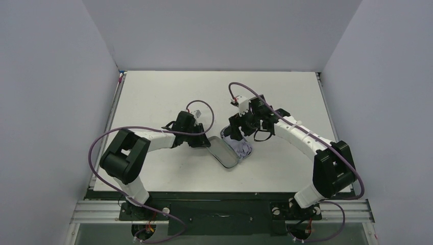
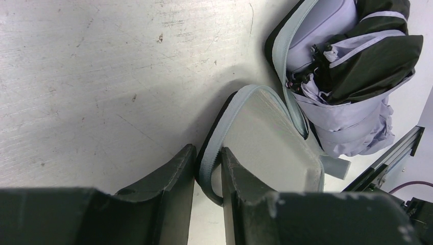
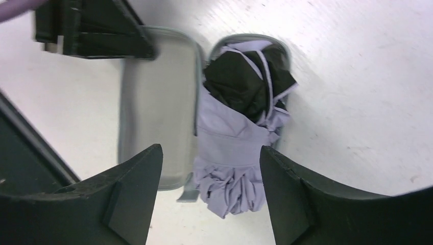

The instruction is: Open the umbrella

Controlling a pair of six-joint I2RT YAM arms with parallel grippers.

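The folded umbrella [image 1: 244,148], lavender fabric with black folds, lies in one half of an open pale grey zip case at the table's middle. It also shows in the left wrist view [image 2: 352,117] and the right wrist view [image 3: 232,138]. Its smooth lavender handle shows in the case's far end; its shaft is hidden. My left gripper [image 2: 207,150] is shut on the rim of the case's flat open lid [image 2: 265,138], at the lid's left end [image 1: 223,150]. My right gripper [image 3: 211,150] is open, hovering above the umbrella with a finger on each side, not touching it. In the top view it [image 1: 236,133] is over the far end of the case's umbrella half.
The white table [image 1: 168,97] has grey walls on three sides. A small grey zip tab [image 3: 190,193] sticks out at the case's near end. The left gripper's black body [image 3: 97,30] lies by the lid's far corner, close to my right gripper.
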